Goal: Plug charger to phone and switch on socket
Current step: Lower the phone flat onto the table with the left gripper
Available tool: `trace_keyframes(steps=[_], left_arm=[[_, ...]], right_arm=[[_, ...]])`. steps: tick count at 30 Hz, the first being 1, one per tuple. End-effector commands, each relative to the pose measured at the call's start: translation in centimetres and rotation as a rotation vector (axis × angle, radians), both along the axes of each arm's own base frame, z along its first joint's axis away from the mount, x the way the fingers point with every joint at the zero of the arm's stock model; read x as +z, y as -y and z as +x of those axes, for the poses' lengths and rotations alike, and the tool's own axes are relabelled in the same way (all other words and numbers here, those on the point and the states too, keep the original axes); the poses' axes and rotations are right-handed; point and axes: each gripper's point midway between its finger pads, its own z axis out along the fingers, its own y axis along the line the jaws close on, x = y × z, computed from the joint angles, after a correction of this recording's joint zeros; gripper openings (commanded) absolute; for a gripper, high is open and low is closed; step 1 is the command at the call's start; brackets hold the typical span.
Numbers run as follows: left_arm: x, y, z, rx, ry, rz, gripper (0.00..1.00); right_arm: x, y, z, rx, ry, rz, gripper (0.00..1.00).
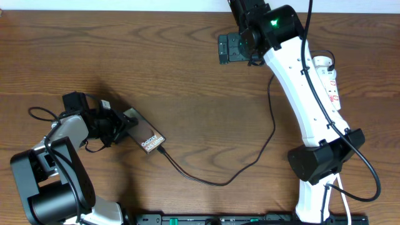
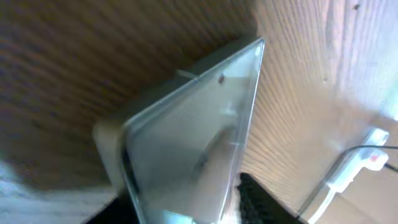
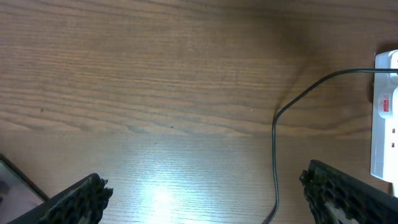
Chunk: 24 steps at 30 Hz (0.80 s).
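The phone [image 1: 146, 136] lies on the wood table at the left, lettering up. My left gripper [image 1: 117, 128] is opening at its left end. In the left wrist view the phone [image 2: 186, 137] fills the frame between the two fingers [image 2: 186, 213]. The charger cable [image 1: 219, 183] runs from the phone's lower right end, where its tip meets the phone, in a loop up to the socket [image 1: 329, 78], partly hidden under my right arm. My right gripper [image 1: 229, 50] is open and empty at the far middle, above bare table [image 3: 208, 199]. The cable [image 3: 274, 143] and socket [image 3: 387, 118] show in the right wrist view.
The right arm's white body crosses the right side of the table over the socket. The left arm's base sits at the front left corner. A black rail runs along the front edge [image 1: 237, 219]. The socket shows small in the left wrist view [image 2: 360, 163].
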Motion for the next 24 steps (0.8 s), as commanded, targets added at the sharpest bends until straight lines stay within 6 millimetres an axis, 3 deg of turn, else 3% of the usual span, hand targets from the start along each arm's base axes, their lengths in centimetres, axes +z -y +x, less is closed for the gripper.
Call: trace_keyframes(steps=[1,5,9,16,20,22,24], left_arm=[[-0.7,0.0,-1.0,-0.005,-0.051,0.010,0.55],[-0.9,0.0,-1.8,-0.001,-0.094,0.018,0.72],[-1.8,-1.0,-3.0,0.047,-0.188,0.079,0.83],[-1.5,-1.7,-3.6,0.061,-0.209,0.119,0.90],[1.8,-2.6,-2.9,0.037,-0.103,0.193,0.92],[5.8,-3.5,-1.9,0.025,0.038,0.287,0.95],[8.5,-3.6,-1.4,0.000,0.149,0.337,0.97]], right_arm=[[1.5,-0.1,-0.1,-0.014,0.039,0.011,0.99],[1.5,-0.1,-0.1,-0.014,0.039,0.012,0.99],[1.5,-0.1,-0.1,-0.014,0.039,0.011,0.99],[1.5,0.6,0.1,-0.026,0.051,-0.021,0.99],[1.6,2.1,0.3,-0.051,0.062,-0.087,0.99],[2.2,4.4,0.9,-0.103,0.095,-0.159,0.99],[3.0,5.9,1.2,-0.142,0.125,-0.193,0.99]])
